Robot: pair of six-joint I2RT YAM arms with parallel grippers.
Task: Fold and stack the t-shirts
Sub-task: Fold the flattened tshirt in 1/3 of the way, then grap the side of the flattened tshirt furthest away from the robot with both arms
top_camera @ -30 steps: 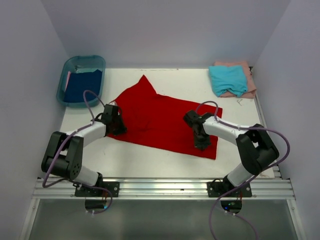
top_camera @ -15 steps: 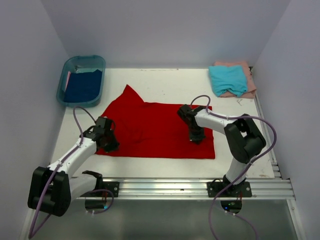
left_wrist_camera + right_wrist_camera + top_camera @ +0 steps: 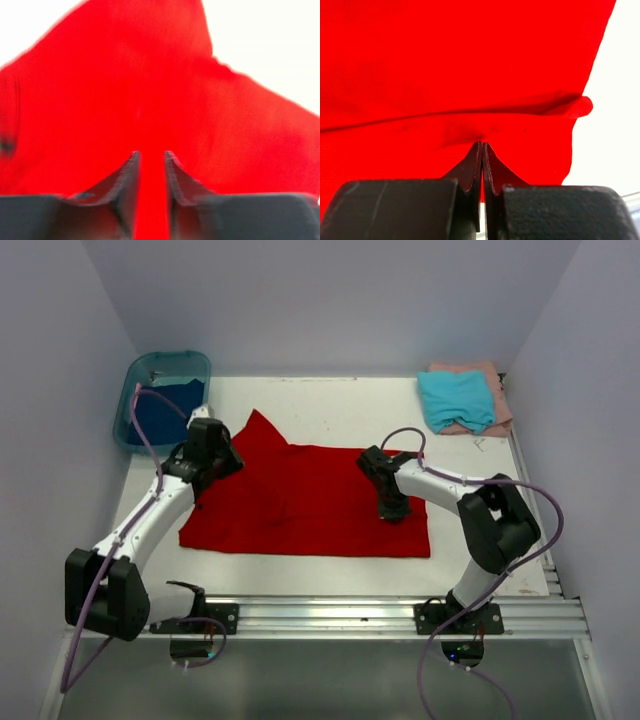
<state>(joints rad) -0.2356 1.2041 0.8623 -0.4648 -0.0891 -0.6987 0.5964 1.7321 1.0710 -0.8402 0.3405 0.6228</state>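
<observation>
Red t-shirt (image 3: 300,502): lies folded in half on the table (image 3: 330,392) under both sets of jaws, both sleeves pointing away from the arms. It looks laid out this way to give straight edges for folding.
Left gripper (image 3: 150,159): hovers over the sleeve end of the cloth. Its jaws stand a narrow gap apart with red fabric showing through the gap. The wrist view is blurred, and nothing looks pinched.
Right gripper (image 3: 482,145): the jaws are pressed together with their tips on the cloth. A raised crease runs just ahead of the tips to the hem on their right. This suggests a thin pinch of fabric, held to anchor that side.
Step, as judged: flattening the shirt, already folded in half lengthwise.
Teal t-shirt (image 3: 455,398): folded on top of the pink t-shirt (image 3: 497,420), well beyond the right jaws at the far corner. This is probably the stack the red one will join.
Dark blue t-shirt (image 3: 165,412): waits unfolded in the tub (image 3: 140,368), just beyond the left jaws.
Risk: a loose left side could bunch when the cloth is pulled.
</observation>
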